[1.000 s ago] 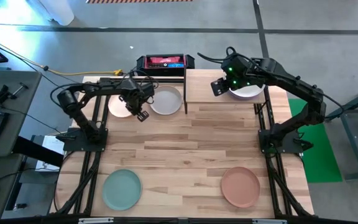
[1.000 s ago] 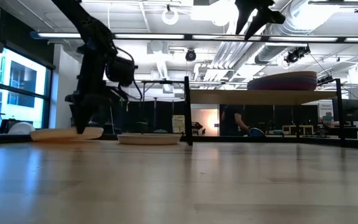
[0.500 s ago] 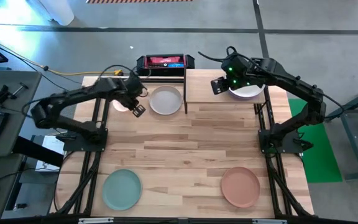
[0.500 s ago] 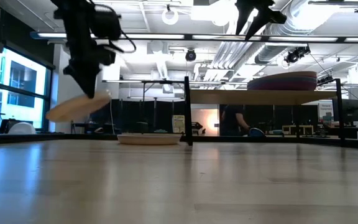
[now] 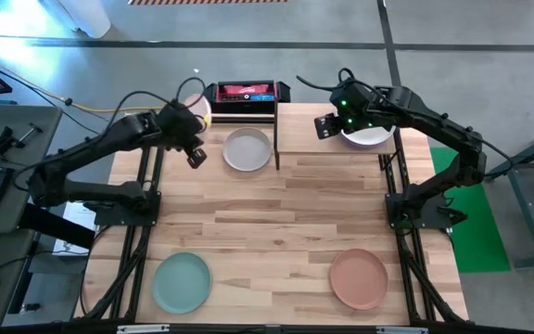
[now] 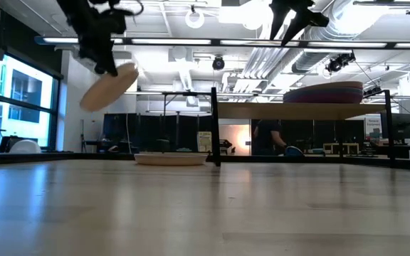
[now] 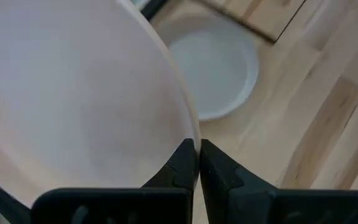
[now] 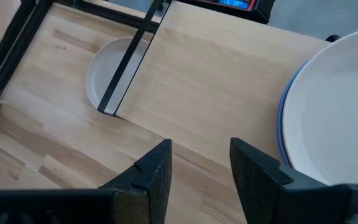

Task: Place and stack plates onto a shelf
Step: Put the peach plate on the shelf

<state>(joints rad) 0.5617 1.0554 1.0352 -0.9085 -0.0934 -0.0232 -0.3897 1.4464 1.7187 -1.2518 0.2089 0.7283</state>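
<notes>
My left gripper (image 5: 196,156) is shut on a pale pink plate (image 6: 109,87), held high above the table's far left corner. The plate also fills much of the left half of the left wrist view (image 7: 73,93). A grey-white plate (image 5: 247,148) lies flat on the table just left of the shelf (image 5: 309,139). On the shelf's right half rests a stack of plates (image 5: 371,137) with a white one on top. My right gripper (image 8: 201,162) hovers open above the shelf, beside that stack, touching nothing. My left gripper pinches the pink plate's rim (image 7: 188,134) between its two fingers, one on each face. The fingers slant down toward the table's right. The plate is lifted clear and tilted, its left end (image 6: 85,105) lower than its right end.
A teal-green plate (image 5: 182,281) and a tan-brown plate (image 5: 359,277) lie near the table's front edge. A red and black device (image 5: 246,92) sits behind the far edge. The shelf's black post (image 6: 213,126) stands next to the grey-white plate.
My left gripper has risen and drawn back toward the table's far left, tipping from pointing down to a slant. The pink plate, which lay flat on the table beside the grey-white one, is now lifted clear and tilted.
</notes>
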